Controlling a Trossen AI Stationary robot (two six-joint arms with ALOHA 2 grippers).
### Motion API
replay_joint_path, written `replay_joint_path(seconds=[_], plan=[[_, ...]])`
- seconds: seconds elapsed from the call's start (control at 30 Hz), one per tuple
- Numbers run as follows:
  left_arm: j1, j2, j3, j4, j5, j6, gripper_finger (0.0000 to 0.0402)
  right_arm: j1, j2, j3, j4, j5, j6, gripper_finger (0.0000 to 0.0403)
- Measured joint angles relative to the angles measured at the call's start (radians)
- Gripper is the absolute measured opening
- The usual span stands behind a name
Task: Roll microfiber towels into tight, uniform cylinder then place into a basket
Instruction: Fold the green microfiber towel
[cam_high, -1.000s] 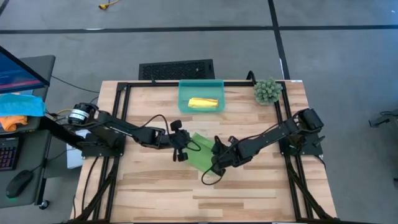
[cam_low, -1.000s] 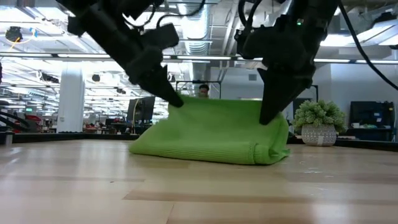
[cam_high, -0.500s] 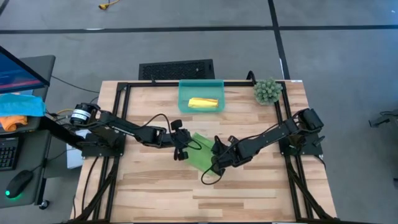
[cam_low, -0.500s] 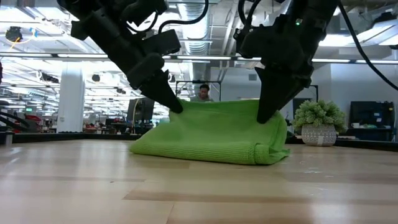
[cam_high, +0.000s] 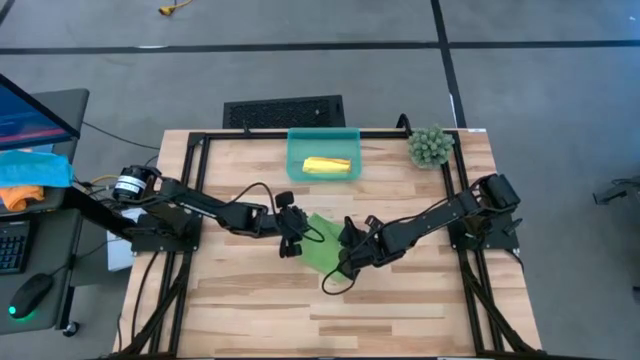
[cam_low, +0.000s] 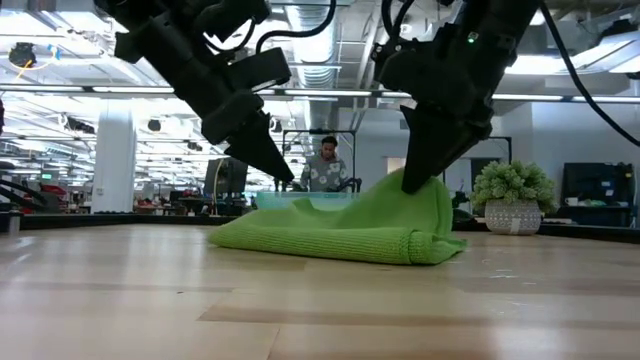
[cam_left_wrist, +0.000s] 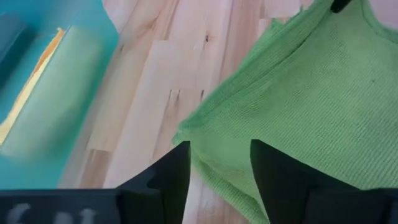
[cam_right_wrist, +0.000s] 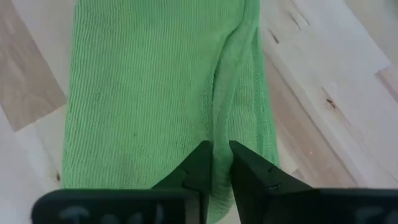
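**Spotter:** From above, where are your claws?

**Robot:** Mid-table. My left gripper (cam_high: 292, 232) and right gripper (cam_high: 347, 250) flank the lime green microfiber towel (cam_high: 322, 248). The rolled yellow towel (cam_high: 327, 166) lies in the translucent teal plastic basket (cam_high: 296, 150) at the far edge.

**Spotter:** Table level?

**Robot:** Left fingers hang just above the cloth's sagging edge; the right ones lift a peak.

**Spotter:** Left wrist?

**Robot:** Jaws parted, gripping nothing, a towel corner between them.

**Spotter:** Right wrist?

**Robot:** Fingers nearly together, pinching a raised green fold.
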Motion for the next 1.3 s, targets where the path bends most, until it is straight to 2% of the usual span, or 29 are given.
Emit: replay_joint_path(seconds=[0.3, 0.47, 0.77, 0.93, 1.13, 1.3], plan=[[-0.004, 0.000, 0.105, -0.165, -0.010, 0.000, 0.0170, 0.002, 0.000, 0.000, -0.009, 0.003, -0.017, 0.0111], [-0.028, 0.000, 0.099, -0.175, 0.031, 0.058, 0.0169, 0.004, -0.007, 0.000, -0.074, -0.048, -0.033, 0.0113], [-0.052, 0.000, 0.098, -0.175, 0.050, 0.091, 0.0169, 0.030, -0.042, 0.000, -0.120, -0.045, -0.003, 0.0113], [-0.048, 0.000, 0.098, -0.180, 0.110, 0.094, 0.0168, 0.053, -0.041, 0.000, -0.084, -0.046, -0.011, 0.0113], [-0.048, 0.000, 0.098, -0.175, 0.220, 0.120, 0.0168, 0.058, 0.007, 0.000, 0.051, -0.046, -0.138, 0.0113], [-0.048, 0.000, 0.097, -0.173, 0.229, 0.120, 0.0168, 0.046, 0.047, 0.000, 0.111, -0.053, -0.191, 0.0113]])
